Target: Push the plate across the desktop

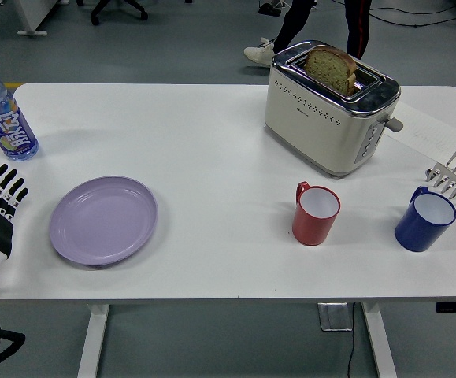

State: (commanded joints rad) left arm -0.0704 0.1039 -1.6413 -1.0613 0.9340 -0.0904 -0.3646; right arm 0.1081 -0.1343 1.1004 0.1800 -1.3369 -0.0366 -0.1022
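Left hand [1, 206] sits at the frame's left edge, fingers extended and slightly spread, gripping nothing, resting over the table [212, 150] just left of the plate [104, 220] and apart from it. No right hand shows.

By size: the white table fills most of the frame. On it, upper right of centre, stands a cream toaster [330, 110] with a slice of bread [331, 68] standing up out of one slot. The lilac plate lies flat in the lower left, near the table's front edge. A bottle [4, 116] with a blue cap stands upright in the upper left, above the hand. A blue mug [425, 220] stands at lower right, a red mug [316, 213] left of it, well apart. A metal tool [454, 178] with prongs lies at the right edge, just above the blue mug. A person's legs [306, 24] show beyond the table at the top.
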